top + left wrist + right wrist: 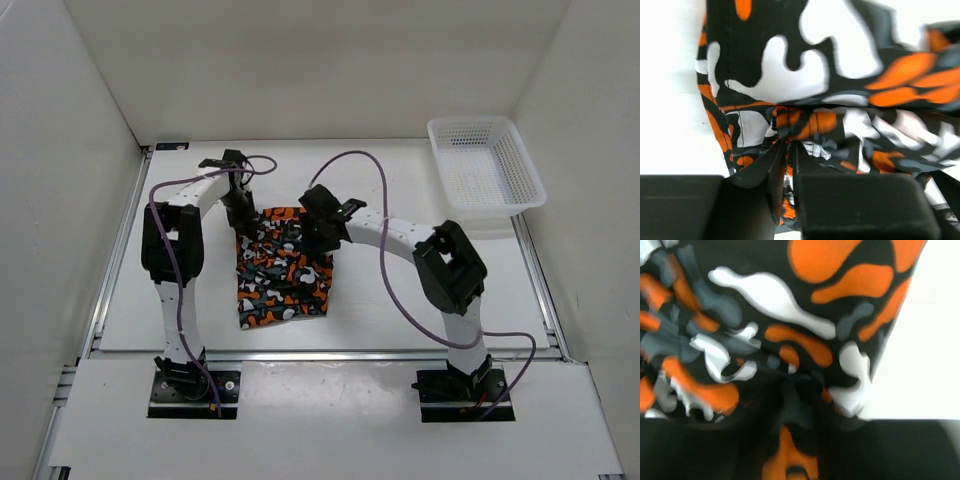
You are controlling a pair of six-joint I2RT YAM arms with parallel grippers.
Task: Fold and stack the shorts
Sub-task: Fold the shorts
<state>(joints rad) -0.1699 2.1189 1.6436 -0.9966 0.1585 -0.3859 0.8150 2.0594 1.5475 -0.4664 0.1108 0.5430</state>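
Shorts (283,275) lie mid-frame on the worktop (420,300), pinched by the left end effector (240,215), the right end effector (318,232) open over them; basket (468,121) well apart, upper right.

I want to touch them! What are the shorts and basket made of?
Shorts: likely soft, matte cloth; it wrinkles, bunches and shows a stitched seam. Basket: probably stiff white plastic; it keeps a rigid mesh shape with small holes.

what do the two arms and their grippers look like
Both the left arm and right arm have white links with bulky black joint housings. The left gripper and right gripper are all black. A thin purple cable loops off each arm.
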